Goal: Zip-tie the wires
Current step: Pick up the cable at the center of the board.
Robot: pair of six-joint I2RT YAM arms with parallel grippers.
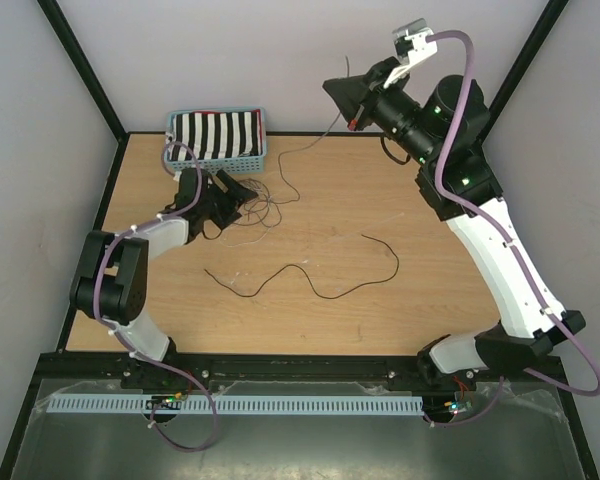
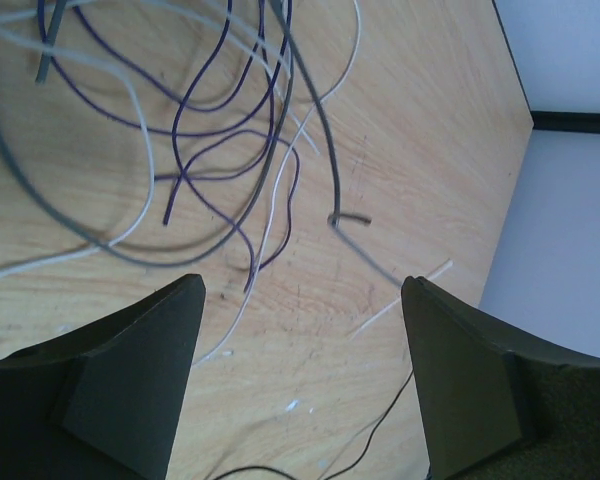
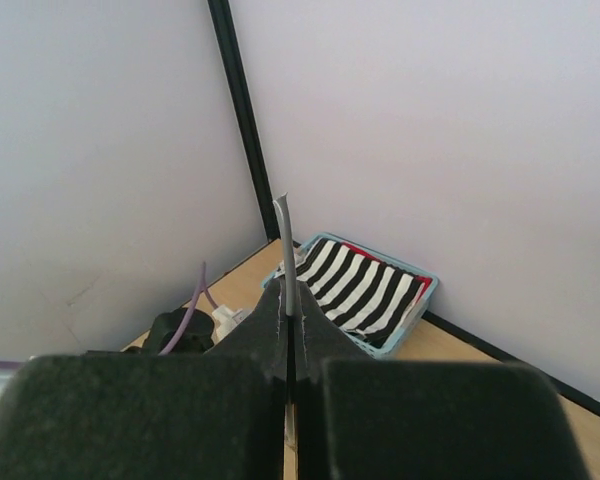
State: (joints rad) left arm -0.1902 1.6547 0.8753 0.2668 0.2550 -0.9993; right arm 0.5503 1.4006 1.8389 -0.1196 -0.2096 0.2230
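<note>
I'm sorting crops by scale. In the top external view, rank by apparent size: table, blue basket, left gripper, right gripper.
1. table
2. blue basket
3. right gripper, shut on a grey strip; it sits high, nearer the camera, so its lead is unsure
4. left gripper, open, near the tabletop

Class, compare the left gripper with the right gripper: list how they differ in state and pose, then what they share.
The left gripper is open and holds nothing; the right gripper is shut on a thin grey strand. The left gripper sits low over the wires on the table; the right gripper is raised well above the table. Both have two dark fingers.
</note>
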